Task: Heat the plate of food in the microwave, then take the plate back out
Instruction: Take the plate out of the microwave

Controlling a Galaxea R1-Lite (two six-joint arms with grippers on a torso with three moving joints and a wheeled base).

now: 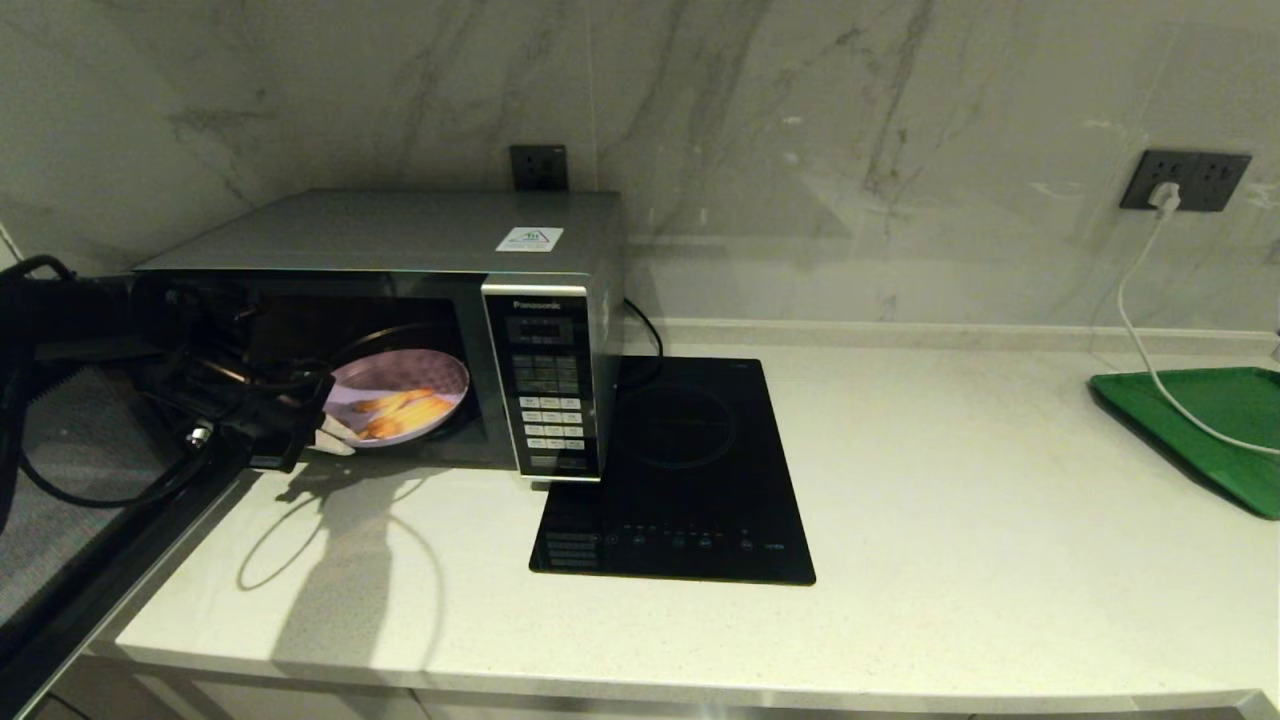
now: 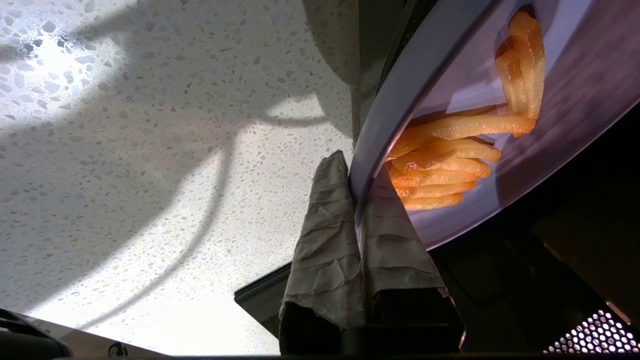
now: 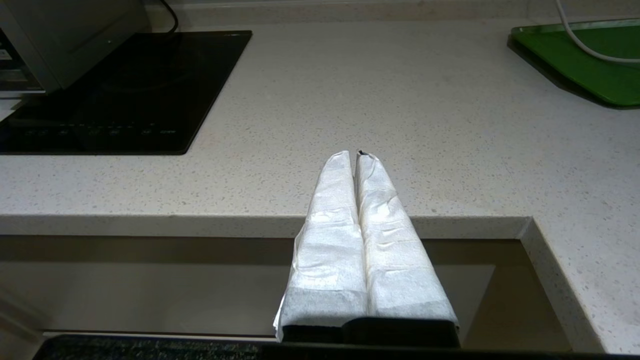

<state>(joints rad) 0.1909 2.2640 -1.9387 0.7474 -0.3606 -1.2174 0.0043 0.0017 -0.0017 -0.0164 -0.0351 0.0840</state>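
Observation:
The silver microwave stands at the counter's back left with its door swung open toward me. The pale lilac plate of food sits tilted in the opening, with orange-yellow fries on it. My left gripper reaches in from the left. Its wrapped fingers are shut on the plate's near rim, one above and one below. My right gripper is shut on nothing and hangs off the counter's front edge, out of the head view.
A black induction hob lies flush against the microwave's right side. A green tray sits at the far right with a white cable running over it from a wall socket. The open door blocks the left edge.

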